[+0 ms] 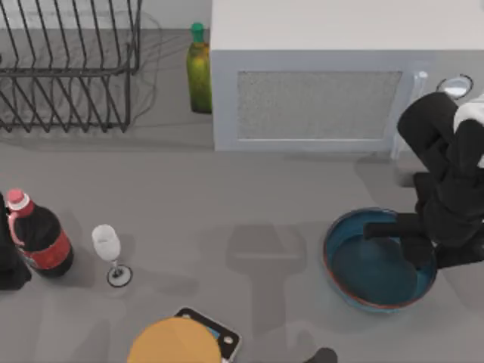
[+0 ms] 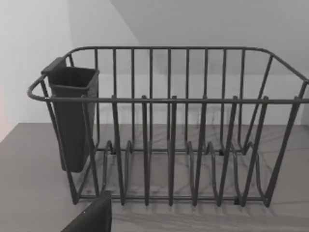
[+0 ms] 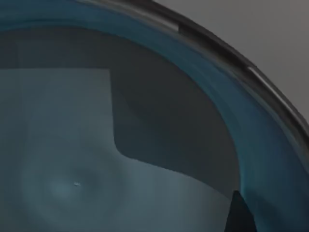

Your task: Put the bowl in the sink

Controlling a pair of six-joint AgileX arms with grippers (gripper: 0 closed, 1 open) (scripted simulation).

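The bowl [image 1: 378, 265] is seen on the table at the top view's right, in front of the microwave [image 1: 318, 98], its teal inside facing up. The right gripper [image 1: 412, 242] is held over the bowl's right half, reaching in from the right edge, with dark fingers lying above the rim and the inner wall. In the right wrist view the bowl's glossy interior [image 3: 96, 159] and curved rim are met at very close range, and a dark fingertip [image 3: 237, 212] is seen just beside the inner wall. Whether the fingers are apart or clamped on the rim cannot be told. The coming move is judged to turn on this: the rim's near-right wall lies directly under the gripper, so a pinch across that wall is called for before lifting. A round bowl offers no long axis. No sink is made out; a wire dish rack [image 1: 68, 68] stands at the far left. The left arm is parked near the left, facing that dish rack [image 2: 169, 130].
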